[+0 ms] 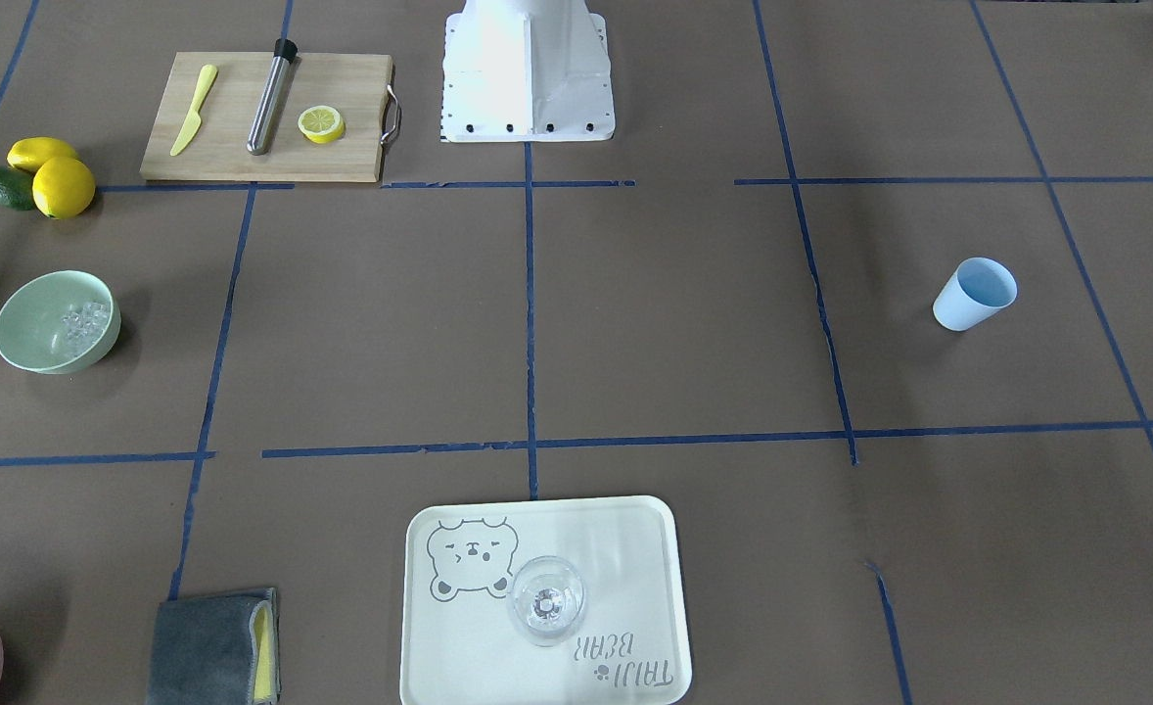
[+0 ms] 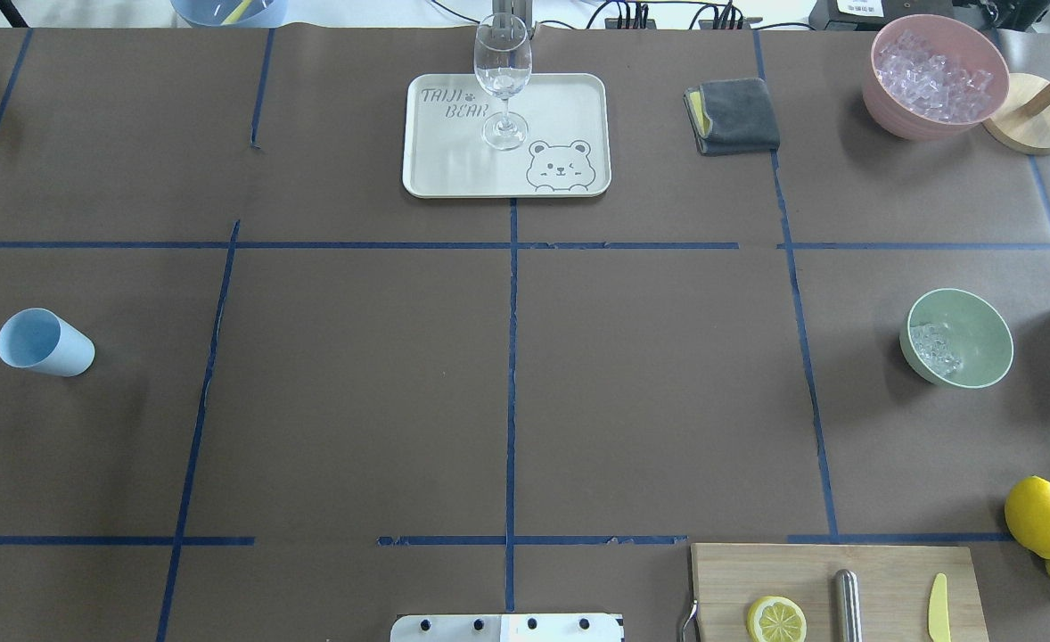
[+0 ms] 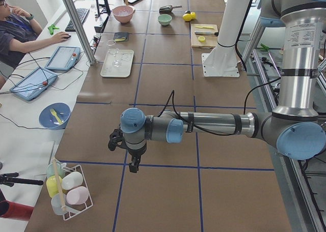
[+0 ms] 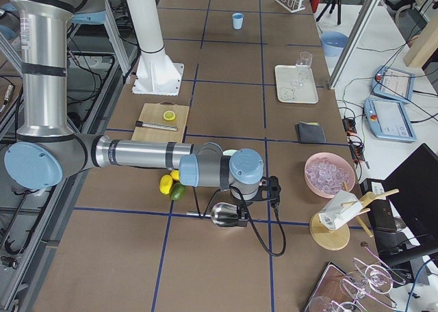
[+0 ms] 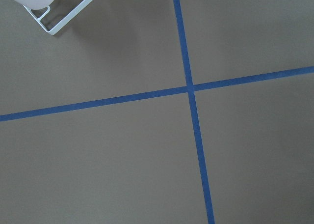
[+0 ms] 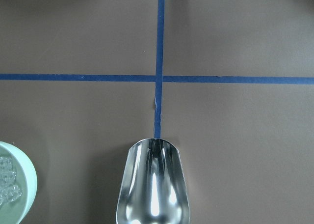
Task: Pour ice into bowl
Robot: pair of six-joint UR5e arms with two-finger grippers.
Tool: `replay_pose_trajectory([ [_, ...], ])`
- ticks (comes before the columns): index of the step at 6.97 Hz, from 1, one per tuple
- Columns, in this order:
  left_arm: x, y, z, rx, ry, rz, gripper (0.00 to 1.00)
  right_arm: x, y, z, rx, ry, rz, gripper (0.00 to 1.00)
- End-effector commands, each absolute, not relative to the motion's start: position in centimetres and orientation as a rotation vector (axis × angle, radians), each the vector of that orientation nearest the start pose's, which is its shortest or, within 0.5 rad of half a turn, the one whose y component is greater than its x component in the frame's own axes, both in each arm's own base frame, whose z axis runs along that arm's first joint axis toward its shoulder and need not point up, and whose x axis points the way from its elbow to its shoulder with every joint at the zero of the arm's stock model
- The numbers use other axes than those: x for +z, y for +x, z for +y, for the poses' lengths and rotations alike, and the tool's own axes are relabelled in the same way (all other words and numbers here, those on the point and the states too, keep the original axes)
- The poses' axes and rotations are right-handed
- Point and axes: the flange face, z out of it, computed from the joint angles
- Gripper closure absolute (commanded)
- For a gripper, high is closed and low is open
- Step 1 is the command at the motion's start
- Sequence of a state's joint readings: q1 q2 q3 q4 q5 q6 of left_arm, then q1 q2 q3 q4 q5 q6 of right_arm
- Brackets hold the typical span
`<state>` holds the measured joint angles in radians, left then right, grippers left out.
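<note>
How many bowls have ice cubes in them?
2. The mint-green bowl near the lemons holds a few; the pink bowl near the grey cloth is heaped full.

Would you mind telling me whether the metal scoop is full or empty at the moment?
Empty: the scoop shows only bare shiny metal inside, while ice lies in the green bowl.
</note>
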<state>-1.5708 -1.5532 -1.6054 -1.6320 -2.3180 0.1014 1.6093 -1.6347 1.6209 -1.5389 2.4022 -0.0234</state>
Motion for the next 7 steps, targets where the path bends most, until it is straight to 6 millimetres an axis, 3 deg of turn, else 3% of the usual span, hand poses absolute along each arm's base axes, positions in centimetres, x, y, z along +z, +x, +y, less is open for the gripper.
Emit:
replay_pose_trajectory([
  [1,64.66,-6.56,-48.8,0.125,0.111,0.743,0.0,65.78,7.42,-46.58,0.0,0.042,-0.829,0.0],
  [7,64.88,-6.57,-48.79,0.124,0.108,0.741,0.0,65.22,7.3,-47.21,-0.001,0.049,-0.827,0.0],
])
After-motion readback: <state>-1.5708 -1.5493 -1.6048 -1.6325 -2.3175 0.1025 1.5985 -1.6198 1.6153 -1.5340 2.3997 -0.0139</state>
